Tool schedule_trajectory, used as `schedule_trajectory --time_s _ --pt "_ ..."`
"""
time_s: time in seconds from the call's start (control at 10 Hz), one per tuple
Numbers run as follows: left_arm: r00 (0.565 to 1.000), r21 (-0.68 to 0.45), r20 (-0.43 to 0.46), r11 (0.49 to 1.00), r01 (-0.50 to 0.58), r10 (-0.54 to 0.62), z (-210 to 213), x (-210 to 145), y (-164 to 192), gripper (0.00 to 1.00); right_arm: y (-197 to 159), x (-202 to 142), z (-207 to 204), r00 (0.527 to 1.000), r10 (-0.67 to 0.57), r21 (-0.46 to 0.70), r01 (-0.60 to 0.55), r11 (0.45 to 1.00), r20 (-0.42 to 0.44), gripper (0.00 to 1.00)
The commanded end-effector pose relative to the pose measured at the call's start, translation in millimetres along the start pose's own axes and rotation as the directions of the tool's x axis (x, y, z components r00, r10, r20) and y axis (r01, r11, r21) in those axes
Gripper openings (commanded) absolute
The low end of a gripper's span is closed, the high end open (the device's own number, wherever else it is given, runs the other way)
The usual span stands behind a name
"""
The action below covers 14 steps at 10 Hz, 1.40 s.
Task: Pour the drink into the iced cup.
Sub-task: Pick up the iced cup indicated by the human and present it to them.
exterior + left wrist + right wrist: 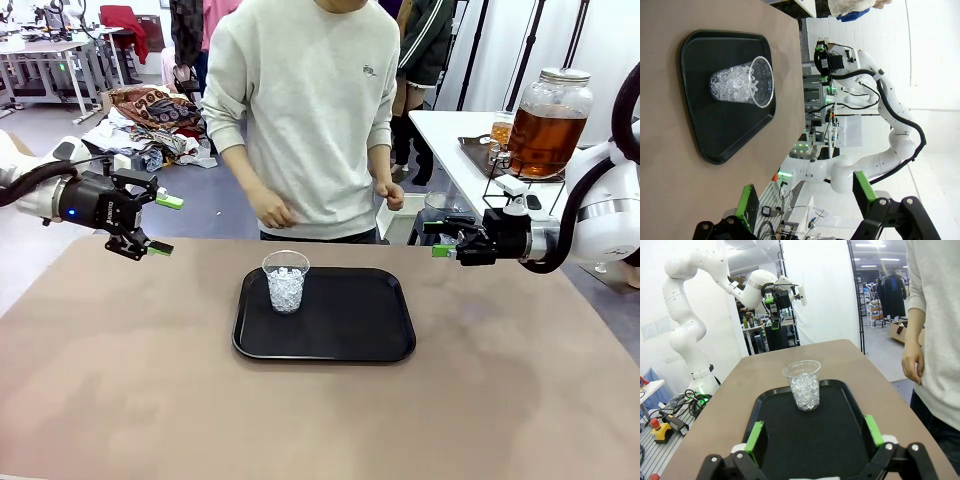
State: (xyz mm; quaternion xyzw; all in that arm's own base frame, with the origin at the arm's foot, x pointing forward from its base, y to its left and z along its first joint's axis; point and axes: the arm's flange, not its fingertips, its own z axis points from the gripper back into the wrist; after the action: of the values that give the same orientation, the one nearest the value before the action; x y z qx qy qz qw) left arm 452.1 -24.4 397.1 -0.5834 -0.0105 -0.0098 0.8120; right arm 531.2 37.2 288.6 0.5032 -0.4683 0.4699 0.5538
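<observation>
A clear plastic cup of ice [286, 282] stands upright near the back left of a black tray [360, 330]. The drink [545, 135], an amber liquid in a big lidded glass jar, sits on a stand on the side table at the back right, away from both arms. My left gripper [163, 225] hovers open over the table's left side, pointing at the cup [742, 82]. My right gripper [436, 239] hovers open to the right of the tray, also facing the cup [804, 385]. Nothing is between the green pads [756, 437] of either one.
A person in a light sweatshirt stands at the far edge behind the tray, both hands [270, 210] hanging loosely above the table edge. A small glass [500, 130] stands beside the jar on the white side table [450, 130].
</observation>
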Motion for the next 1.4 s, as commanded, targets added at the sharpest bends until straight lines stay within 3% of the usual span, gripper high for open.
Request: schedule_trajectory --time_s 0.0,1.3 --pt "1.0 -0.003 -0.001 1.0 -0.006 0.006 0.3 0.5 -1.1 1.0 -1.1 3.0 -2.0 1.0 -0.001 0.002 0.001 1.0 -0.003 1.0" --pt "1.0 -0.003 -0.001 1.0 -0.006 0.006 0.3 0.5 -1.1 1.0 -1.1 3.0 -2.0 1.0 -0.001 0.002 0.001 1.0 -0.003 1.0"
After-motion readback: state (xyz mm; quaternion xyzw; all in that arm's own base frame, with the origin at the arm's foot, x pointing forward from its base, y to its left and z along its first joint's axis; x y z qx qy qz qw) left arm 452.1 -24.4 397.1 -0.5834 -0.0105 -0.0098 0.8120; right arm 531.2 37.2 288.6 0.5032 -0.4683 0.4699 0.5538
